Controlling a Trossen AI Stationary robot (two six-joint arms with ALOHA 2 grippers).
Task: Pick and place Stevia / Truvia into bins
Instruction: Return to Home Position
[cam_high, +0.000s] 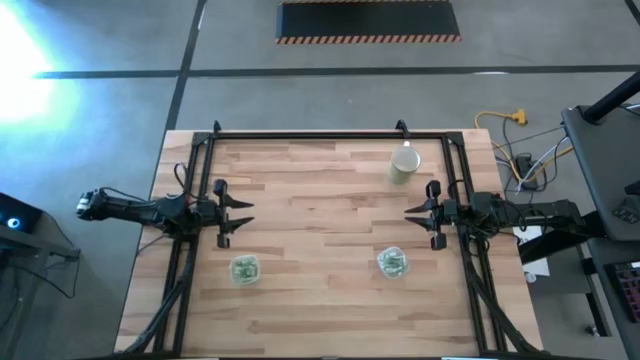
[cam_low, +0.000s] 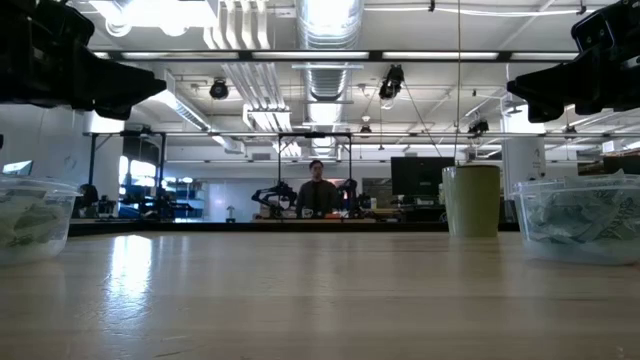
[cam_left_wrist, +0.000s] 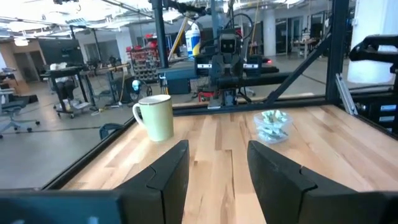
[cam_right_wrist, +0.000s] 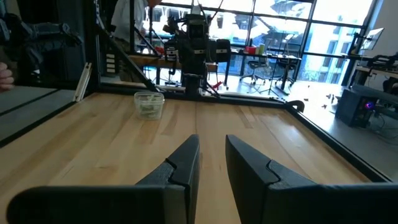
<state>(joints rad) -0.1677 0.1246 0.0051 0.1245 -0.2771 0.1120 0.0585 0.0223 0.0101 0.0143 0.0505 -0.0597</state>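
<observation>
Two clear bins stand on the wooden table toward its near edge, one on the left (cam_high: 245, 269) and one on the right (cam_high: 392, 262). Pale green-and-white Stevia sachets (cam_left_wrist: 272, 122) lie heaped inside each bin. My left gripper (cam_high: 250, 213) hovers level at the table's left side, open, with nothing between its fingers (cam_left_wrist: 217, 146). My right gripper (cam_high: 408, 215) hovers level at the right side and faces it. Its fingers stand a narrow gap apart on nothing (cam_right_wrist: 211, 140). Both grippers are well clear of the bins.
A pale green mug (cam_high: 404, 165) stands at the far right of the table. A black metal frame (cam_high: 320, 135) runs along the table's far edge and both sides. Bare wood lies between the two grippers. A person (cam_low: 317, 190) stands far back in the room.
</observation>
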